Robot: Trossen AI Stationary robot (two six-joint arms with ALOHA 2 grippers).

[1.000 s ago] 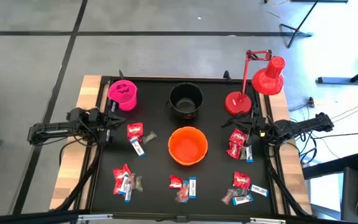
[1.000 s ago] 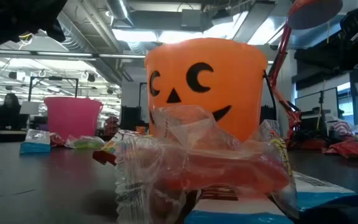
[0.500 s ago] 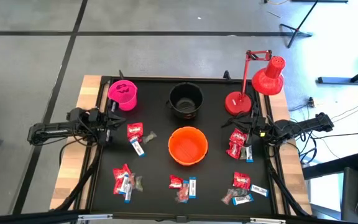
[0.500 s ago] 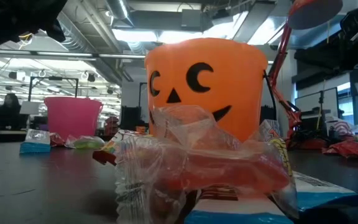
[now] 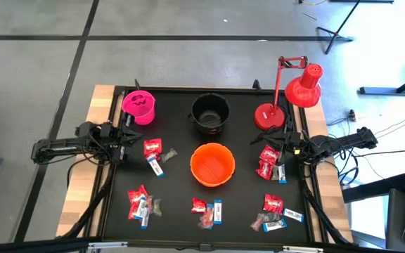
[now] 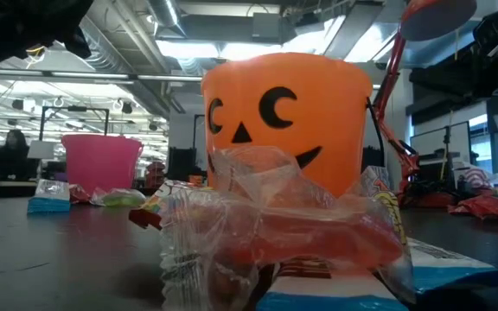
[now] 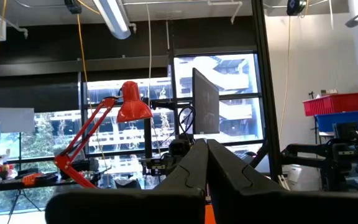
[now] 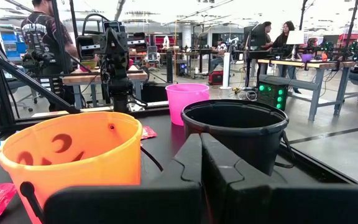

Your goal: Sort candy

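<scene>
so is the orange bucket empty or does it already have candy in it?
Empty. From above, the orange bucket shows only bare orange floor inside; the candy lies in scattered clusters on the table around it.

The whole black-topped table [image 5: 245, 211] is seen from straight above in the high view. The low view is taken at table-top level, very close behind a crinkled clear sweet wrapper [image 6: 275, 229], facing the orange plastic pumpkin-face bucket [image 6: 288, 117] and the room beyond. The left wrist view is aimed level across the table toward the red desk lamp [image 7: 114, 127]. The right wrist view is aimed the opposite way, near the same orange bucket [image 8: 73, 155]. That bucket [image 5: 212, 164] is shared by three views.
</scene>
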